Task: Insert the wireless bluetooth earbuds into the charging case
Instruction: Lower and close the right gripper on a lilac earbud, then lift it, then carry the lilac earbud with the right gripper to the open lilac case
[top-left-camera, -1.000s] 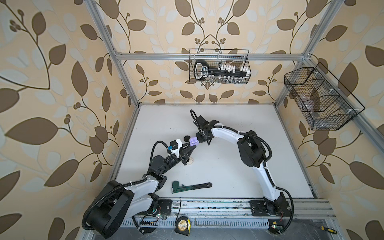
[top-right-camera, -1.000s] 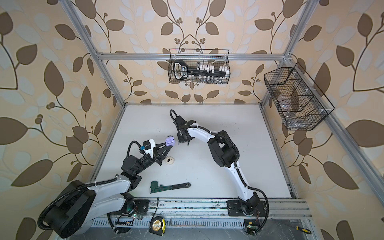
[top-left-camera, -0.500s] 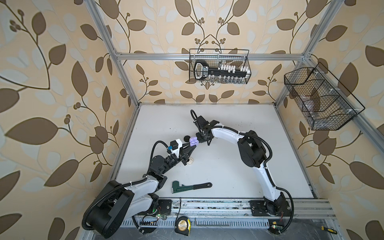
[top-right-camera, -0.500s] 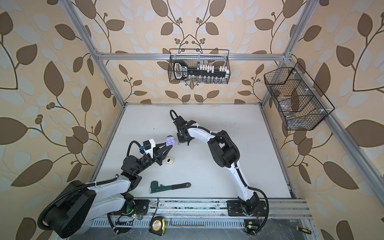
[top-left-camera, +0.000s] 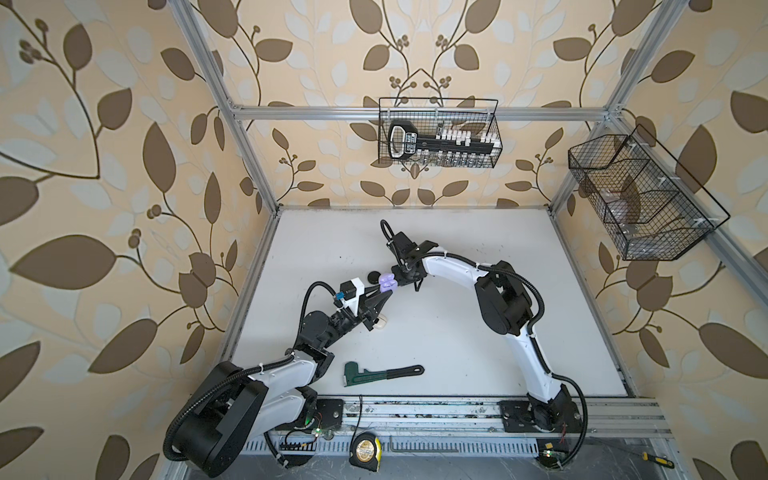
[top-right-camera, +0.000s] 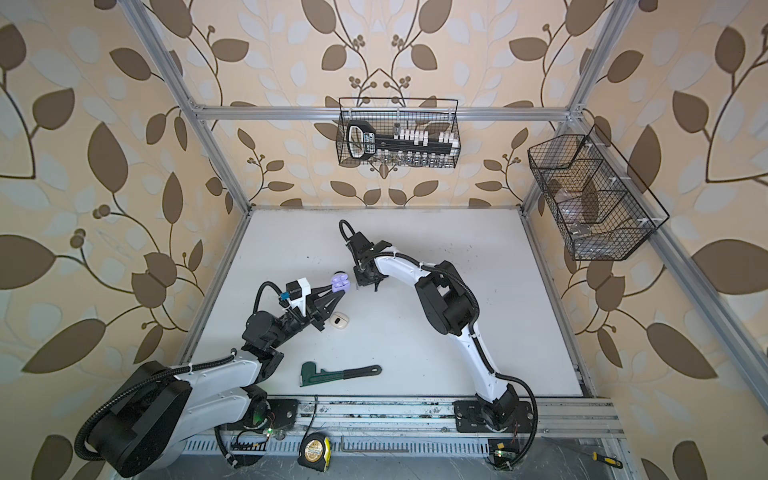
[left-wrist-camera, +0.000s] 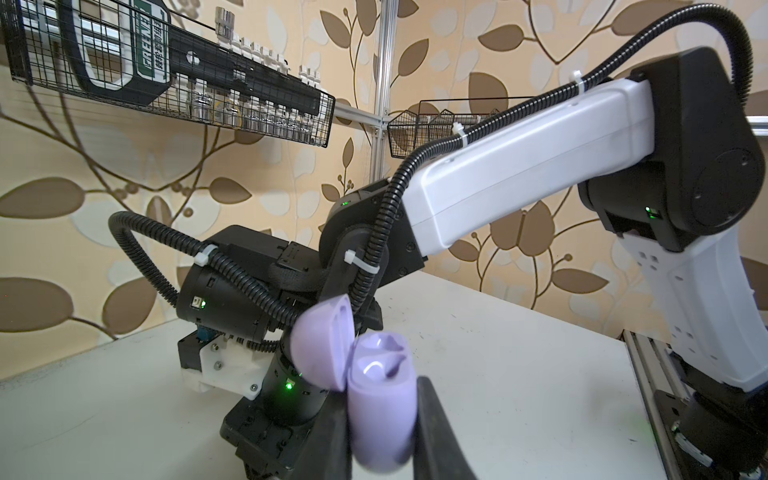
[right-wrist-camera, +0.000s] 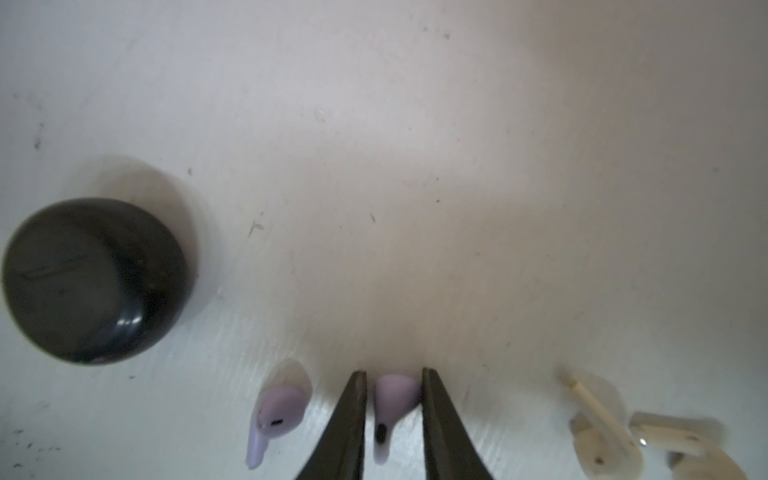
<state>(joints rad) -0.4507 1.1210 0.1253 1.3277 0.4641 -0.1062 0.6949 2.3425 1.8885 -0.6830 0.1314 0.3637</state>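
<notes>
Earbud (right-wrist-camera: 397, 395), lilac: between close-set fingers (right-wrist-camera: 353, 419) of right pincer (right-wrist-camera: 394, 374), grip unclear; pinch bulb squarely, lift toward case (left-wrist-camera: 382, 424) clamped in left pincer (left-wrist-camera: 380, 390).

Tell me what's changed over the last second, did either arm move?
Nothing visibly changed in the top views. Neither arm has shifted: the left claw holds the open lilac charging case, and the right claw sits low beside it, either side of a lilac earbud. The wrench lies where it was.
</notes>
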